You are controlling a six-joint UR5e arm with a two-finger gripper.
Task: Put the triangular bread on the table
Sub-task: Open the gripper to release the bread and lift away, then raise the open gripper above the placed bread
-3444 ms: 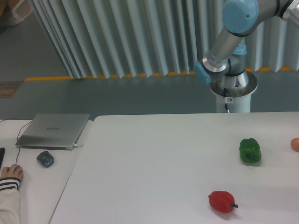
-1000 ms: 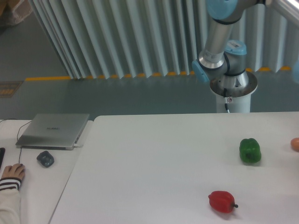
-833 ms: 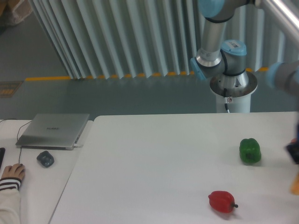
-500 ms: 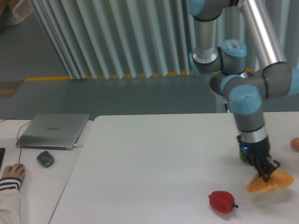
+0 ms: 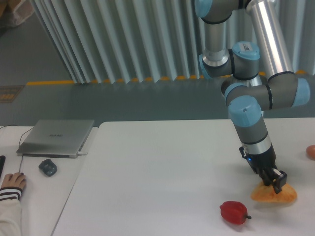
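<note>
The gripper (image 5: 275,185) is releasing the triangular bread (image 5: 273,194) at the table (image 5: 157,172), just right of the red pepper (image 5: 233,212); I'd finish spreading the fingers before lifting away.

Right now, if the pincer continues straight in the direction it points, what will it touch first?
The pincer points down and a little to the right, with the triangular bread at its tips. Straight on, it would press through the bread into the table. Whether the bread already rests there is unclear.
</note>
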